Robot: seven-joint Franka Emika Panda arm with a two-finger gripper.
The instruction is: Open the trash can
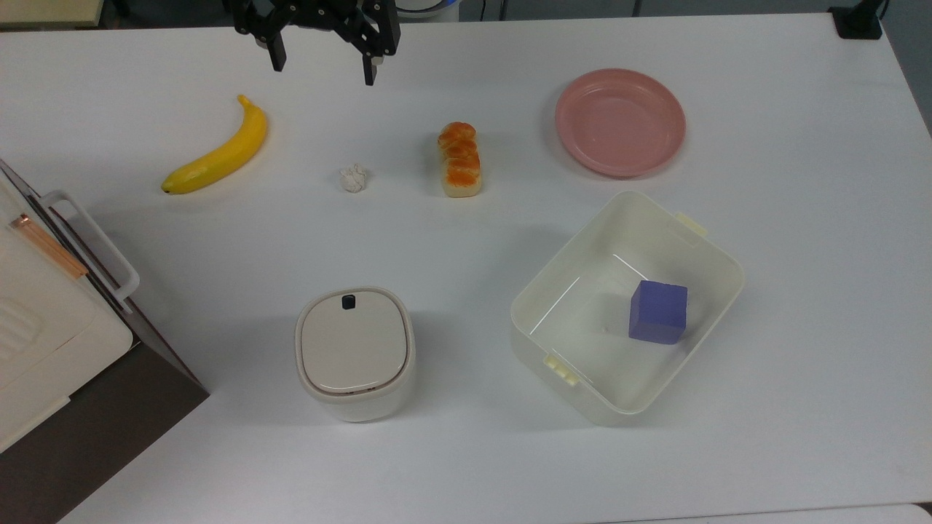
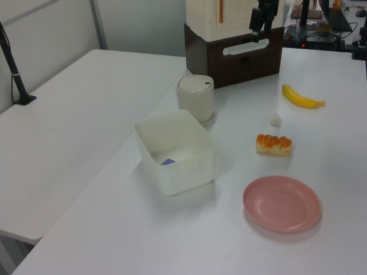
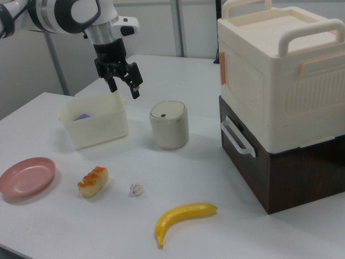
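end effector (image 1: 324, 69) top cut off, trash can (image 1: 354, 353) lid closed

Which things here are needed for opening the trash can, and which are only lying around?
Needed: trash can, its push button, gripper.

Lying around: banana, paper ball, bread, pink plate, tub with purple cube.

One banana (image 1: 217, 149), one plate (image 1: 620, 121), one purple cube (image 1: 658, 311).
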